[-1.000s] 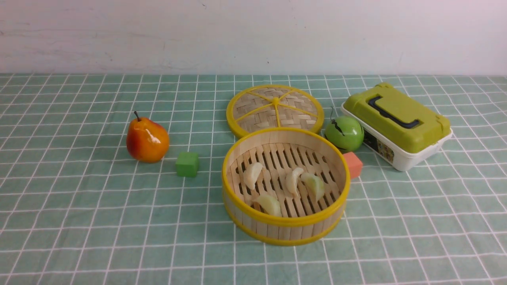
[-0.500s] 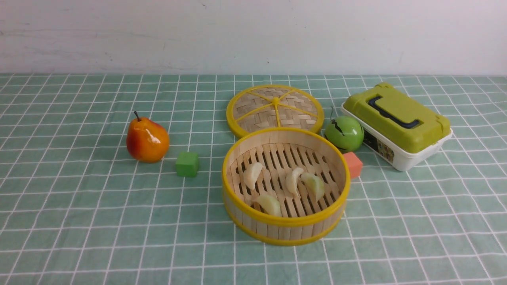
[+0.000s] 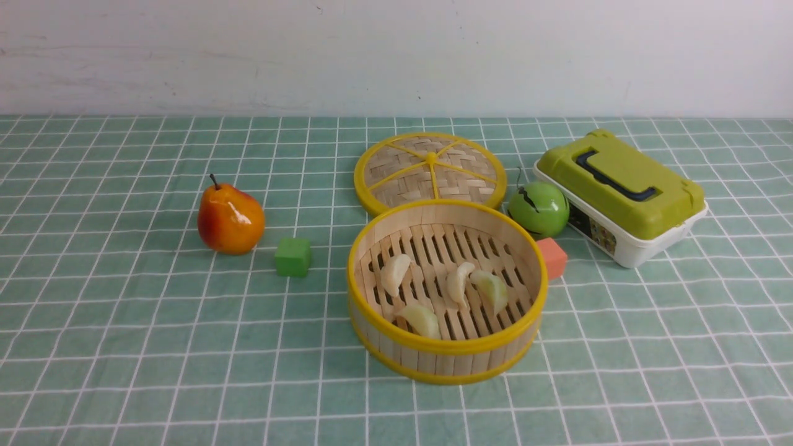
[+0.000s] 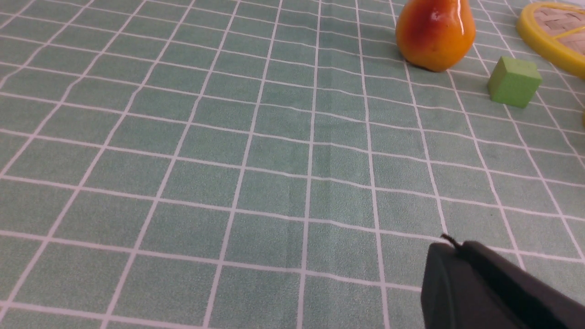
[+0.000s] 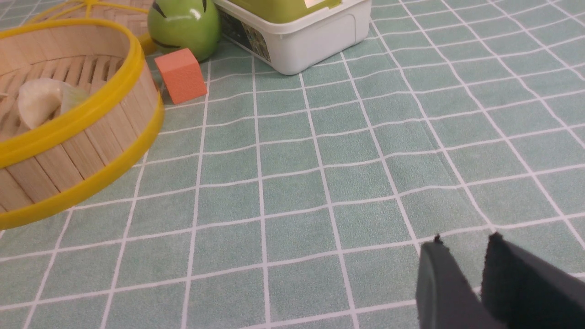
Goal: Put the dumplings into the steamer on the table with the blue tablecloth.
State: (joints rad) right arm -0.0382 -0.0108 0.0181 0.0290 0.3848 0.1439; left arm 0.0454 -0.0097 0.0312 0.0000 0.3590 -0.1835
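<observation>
The round steamer (image 3: 446, 365) with yellow rims stands at the middle of the table's blue tablecloth (image 3: 124, 347). Several pale dumplings lie on its slatted floor, among them one (image 3: 395, 273) at the left, one (image 3: 459, 282) in the middle and one (image 3: 422, 318) near the front wall. From the right wrist the steamer (image 5: 91, 132) shows with a dumpling (image 5: 39, 101) inside. Neither arm appears in the front view. My left gripper (image 4: 452, 244) hovers shut and empty over bare cloth. My right gripper (image 5: 464, 240) stands slightly open over bare cloth, nothing between its fingers.
A woven lid with yellow spokes (image 3: 430, 171) lies behind the steamer. A green apple (image 3: 538, 209), an orange cube (image 3: 551, 257) and a green-lidded box (image 3: 619, 193) stand to the right. A pear (image 3: 230, 218) and a green cube (image 3: 293, 256) are to the left.
</observation>
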